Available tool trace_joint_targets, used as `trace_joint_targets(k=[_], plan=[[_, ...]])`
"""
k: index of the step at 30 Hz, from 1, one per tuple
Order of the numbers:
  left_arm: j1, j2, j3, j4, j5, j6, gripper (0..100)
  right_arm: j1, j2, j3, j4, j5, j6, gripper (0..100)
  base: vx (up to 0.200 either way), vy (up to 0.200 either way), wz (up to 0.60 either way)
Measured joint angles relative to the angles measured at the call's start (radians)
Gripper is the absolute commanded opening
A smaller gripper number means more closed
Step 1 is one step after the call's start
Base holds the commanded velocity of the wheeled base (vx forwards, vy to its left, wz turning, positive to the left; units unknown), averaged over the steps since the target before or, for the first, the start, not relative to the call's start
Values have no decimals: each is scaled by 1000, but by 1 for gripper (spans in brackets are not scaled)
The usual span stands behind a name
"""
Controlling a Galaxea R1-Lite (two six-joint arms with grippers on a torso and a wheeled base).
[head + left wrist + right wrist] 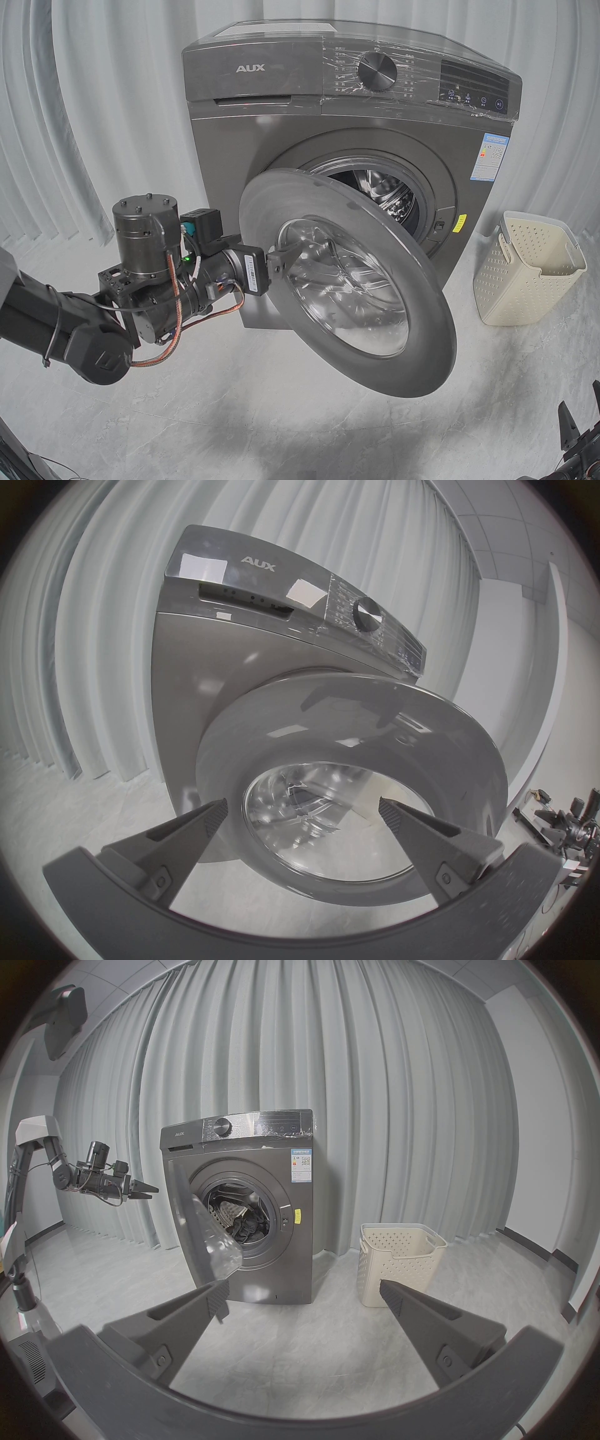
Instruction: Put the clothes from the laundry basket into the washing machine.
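Clothes (245,1227) are lying as a dark heap inside the drum of the washing machine (262,125), showing through the open porthole in the right wrist view. Door (431,312) is hanging swung well out from the front, hinged on the side toward the robot's left. Left gripper (283,257) is hovering at the door's outer face, by the edge of the glass window, with its fingers spread wide and gripping nothing. Whether a fingertip is touching the door cannot be told. Laundry basket (500,287) is standing upright on the floor just beside the machine, on the robot's right, apart from the side panel. Right gripper (303,1294) is hanging well back from the machine, facing its front and the basket, fingers spread wide and holding nothing.
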Motion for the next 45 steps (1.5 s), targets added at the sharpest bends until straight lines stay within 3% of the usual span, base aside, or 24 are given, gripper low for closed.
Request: trace_joint_targets(k=[11,15,21,30,38,45], plan=[[14,156,-240,-45,99,-84,100,0,0,0,0,0,0,100,0,0,0],[20,216,-310,-38,140,-94,100,0,0,0,0,0,0,100,0,0,0],[19,239,-300,-47,147,-97,100,0,0,0,0,0,0,100,0,0,0],[-12,17,-16,-46,150,-86,100,0,0,0,0,0,0,100,0,0,0],[-29,-337,358,-33,153,-35,100,0,0,0,0,0,0,100,0,0,0],[23,-688,587,47,151,12,100,0,0,0,0,0,1,100,0,0,0]])
